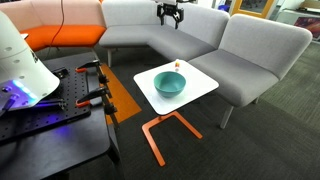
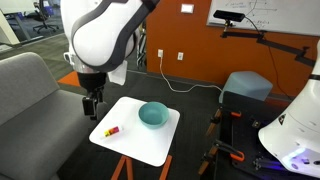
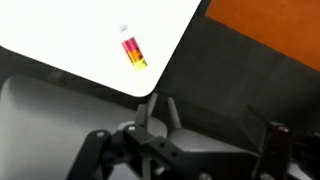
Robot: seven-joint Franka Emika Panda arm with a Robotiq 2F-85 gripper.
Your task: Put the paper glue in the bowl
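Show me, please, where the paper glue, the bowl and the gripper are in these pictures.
paper glue (image 3: 133, 52): wrist view, middle of the stick.
bowl (image 2: 152, 113): an exterior view, bare inside.
gripper (image 2: 91, 113): an exterior view, between the fingertips.

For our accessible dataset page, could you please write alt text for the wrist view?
A small orange-red and yellow paper glue lies on a white table near its corner. The dark gripper shows blurred at the bottom edge, clear of the glue, over a grey sofa.
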